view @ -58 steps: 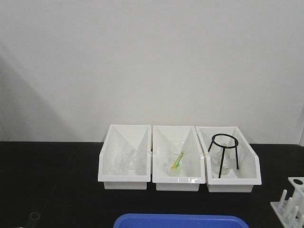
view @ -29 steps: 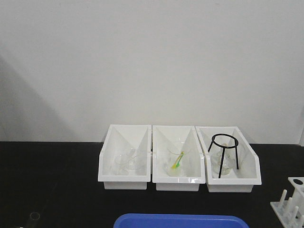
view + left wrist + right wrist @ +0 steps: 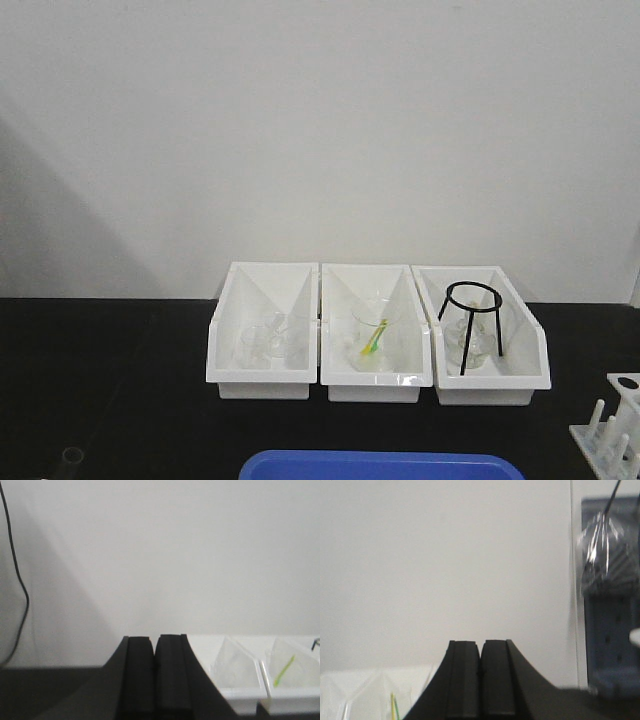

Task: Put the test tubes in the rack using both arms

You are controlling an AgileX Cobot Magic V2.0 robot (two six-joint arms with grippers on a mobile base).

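Note:
The white rack (image 3: pixel 603 433) pokes into the front view at the bottom right corner, showing upright pegs and one round hole; most of it is cut off. No test tubes show clearly in any view. Neither of the arms appears in the front view. In the left wrist view my left gripper (image 3: pixel 155 641) has its black jaws pressed together with nothing between them, held above the black table. My right gripper (image 3: pixel 481 644) looks the same in the right wrist view, shut and holding nothing.
Three white open-front bins (image 3: pixel 262 380) stand in a row mid-table: clear glassware, a beaker with a green-yellow stick (image 3: pixel 374 338), a black ring tripod (image 3: pixel 470 325). A blue tray (image 3: pixel 380 466) lies at the front edge. A small clear round thing (image 3: pixel 72 456) sits front left.

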